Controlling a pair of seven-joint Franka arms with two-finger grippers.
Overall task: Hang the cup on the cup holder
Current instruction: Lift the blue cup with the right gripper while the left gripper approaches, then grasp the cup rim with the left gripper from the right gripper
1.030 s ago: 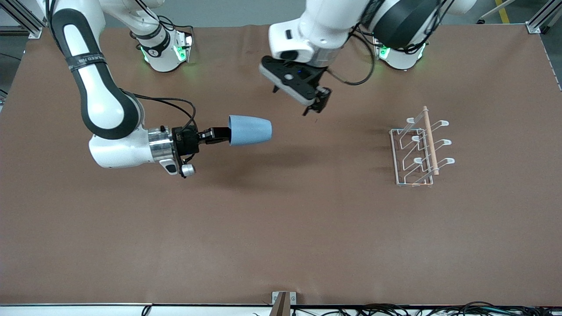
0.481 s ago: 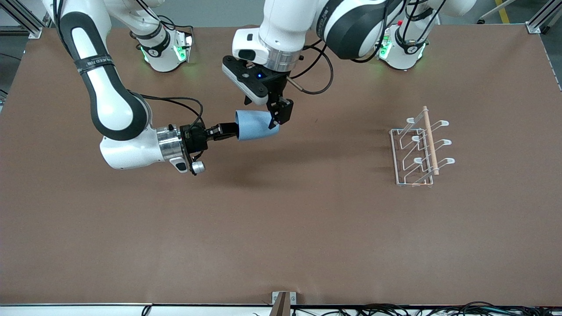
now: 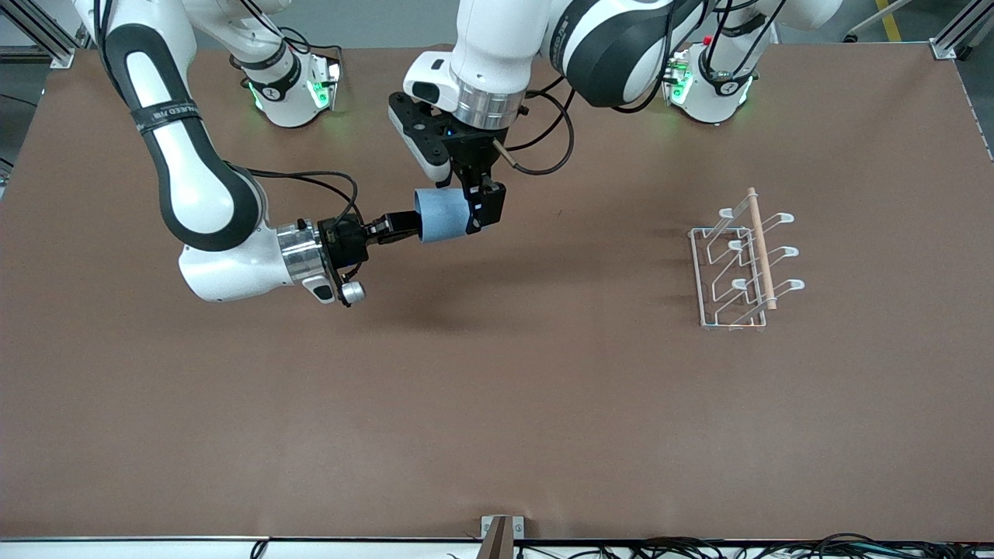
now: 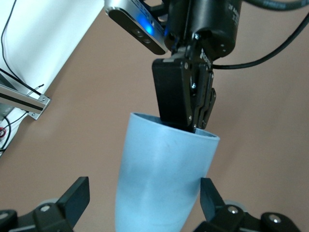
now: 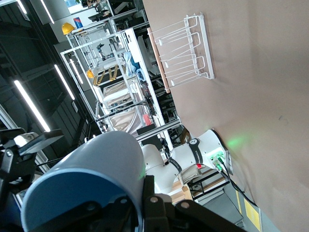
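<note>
- Upper middle of the front view: the right gripper (image 3: 388, 227) pinches the rim of the cup (image 3: 443, 215), holding it sideways in the air above the table (image 3: 497, 404).
- The left gripper (image 3: 472, 208) straddles the cup's closed end, fingers wide; contact seems not yet made.
- Close the left squarely on the cup before the right lets go.
- The cup holder (image 3: 734, 268) stands well apart, toward the left arm's end.

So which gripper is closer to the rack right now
Left. The left gripper is open around the cup, over the table's middle. The right gripper, shut on the cup's rim, sits on the side away from the rack.
</note>
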